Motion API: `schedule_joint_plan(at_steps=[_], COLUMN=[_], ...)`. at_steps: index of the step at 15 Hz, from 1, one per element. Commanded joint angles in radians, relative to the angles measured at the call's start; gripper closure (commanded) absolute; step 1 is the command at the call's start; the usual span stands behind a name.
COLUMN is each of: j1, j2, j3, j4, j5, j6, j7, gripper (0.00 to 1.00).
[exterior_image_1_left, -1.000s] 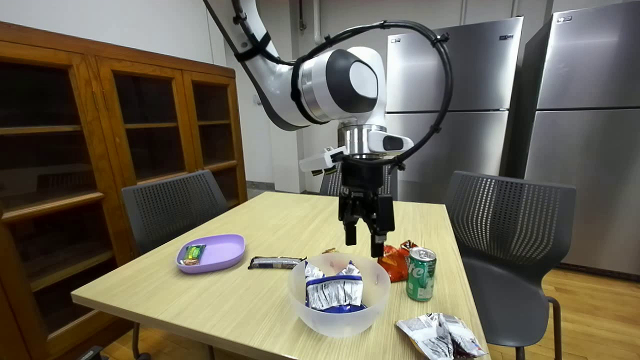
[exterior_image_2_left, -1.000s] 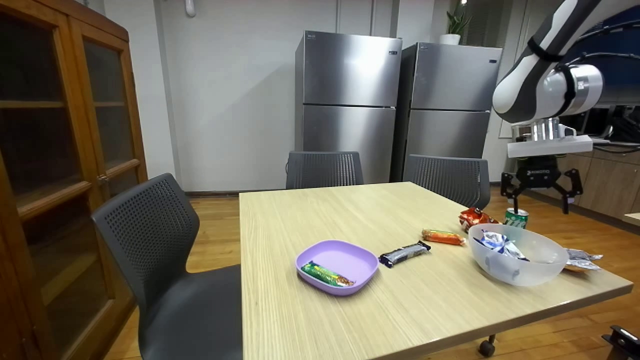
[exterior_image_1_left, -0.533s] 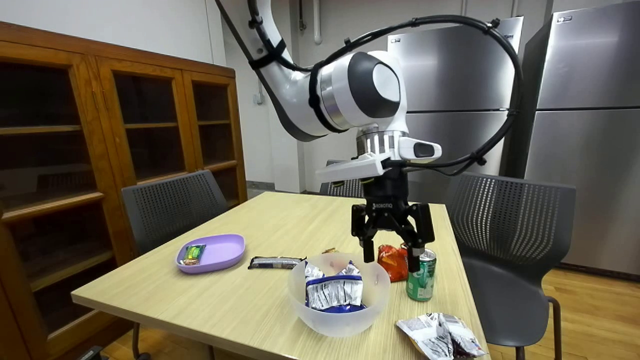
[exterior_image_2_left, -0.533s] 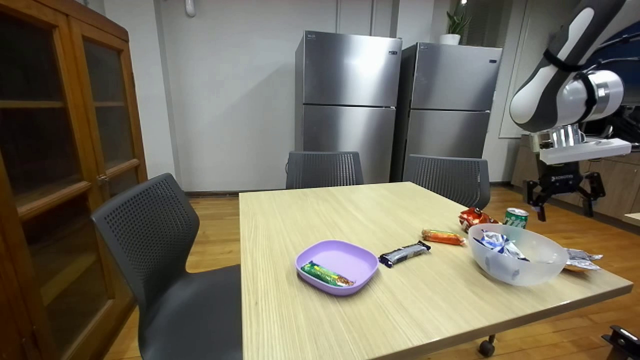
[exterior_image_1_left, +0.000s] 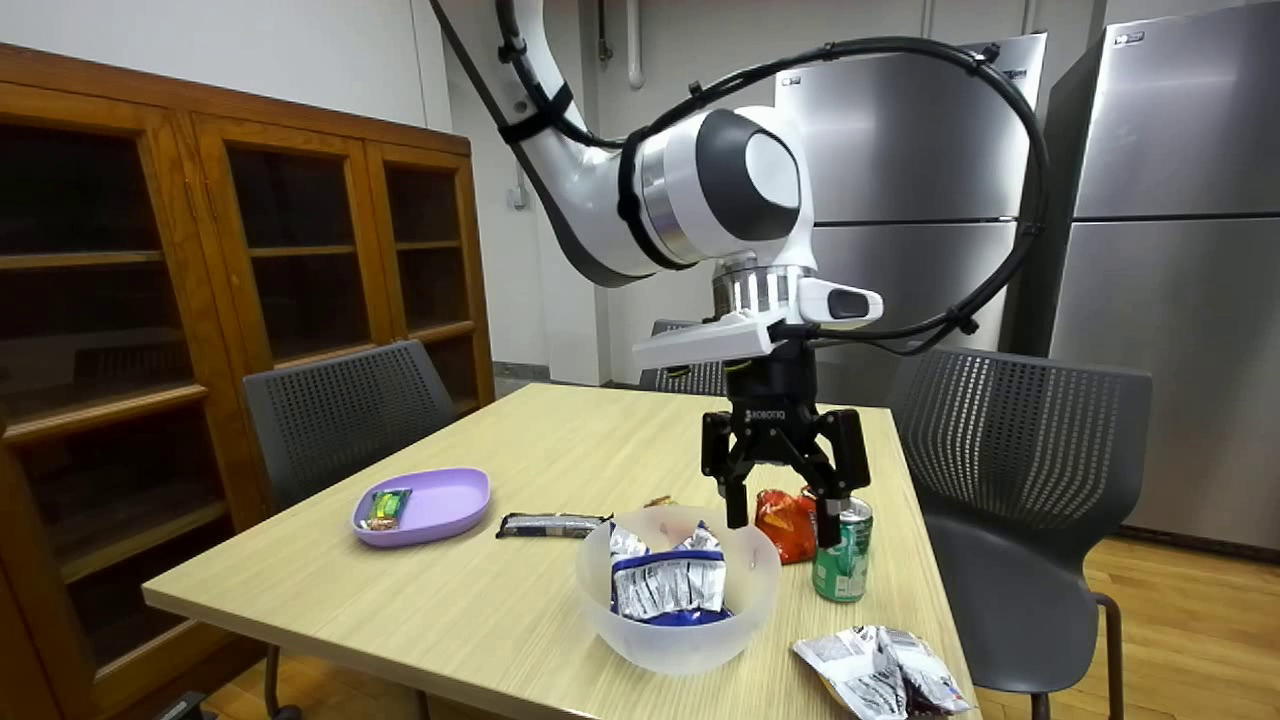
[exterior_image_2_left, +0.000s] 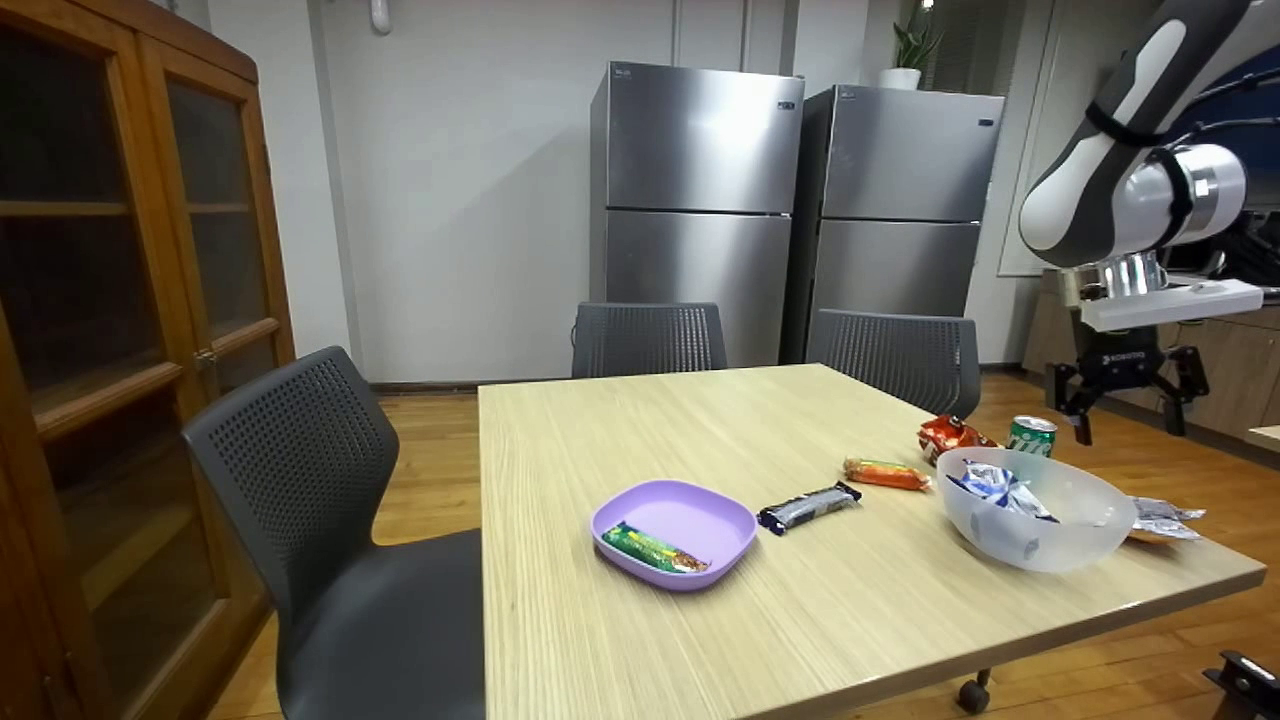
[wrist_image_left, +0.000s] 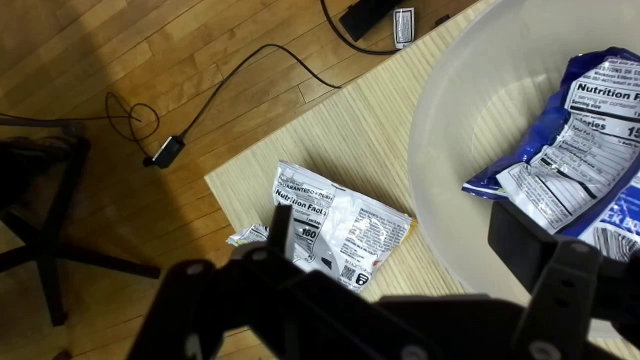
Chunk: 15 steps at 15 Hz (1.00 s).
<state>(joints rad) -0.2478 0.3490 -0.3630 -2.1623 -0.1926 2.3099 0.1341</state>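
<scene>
The tool (exterior_image_1_left: 782, 518) hangs above the tabletop (exterior_image_2_left: 640, 430), its fingers spread apart. In the wrist view, one finger overlaps a translucent bowl (wrist_image_left: 442, 125) holding blue-and-white snack packaging (wrist_image_left: 575, 165), the other a silver snack bag (wrist_image_left: 345, 222) just beside the bowl. A green soda can (exterior_image_1_left: 843, 568) stands nearby.

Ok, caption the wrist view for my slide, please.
Open, empty claw above a silvery snack bag near a table corner and a translucent bowl holding blue-and-white packaging.

Bright glare on the refrigerator (exterior_image_2_left: 697, 205)
</scene>
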Motion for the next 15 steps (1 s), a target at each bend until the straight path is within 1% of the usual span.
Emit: schedule_joint_plan(at_steps=[1,6,7,10,12,15], j1=[-0.01,-0.01,-0.012,-0.024,-0.045,-0.091], j2=[-0.001,-0.001,-0.002,0.025,0.041,0.061], j3=[0.01,0.01,0.011,0.011,0.02,0.036], j4=[0.002,0.002,-0.006,0.016,0.035,0.049], j5=[-0.005,-0.005,-0.005,-0.007,-0.003,0.002], j6=[-0.002,-0.002,0.017,0.027,0.018,0.068], j7=[0.003,0.003,-0.001,-0.031,-0.114,-0.286], gripper=[0.0,0.0,0.0,0.0,0.0,0.0])
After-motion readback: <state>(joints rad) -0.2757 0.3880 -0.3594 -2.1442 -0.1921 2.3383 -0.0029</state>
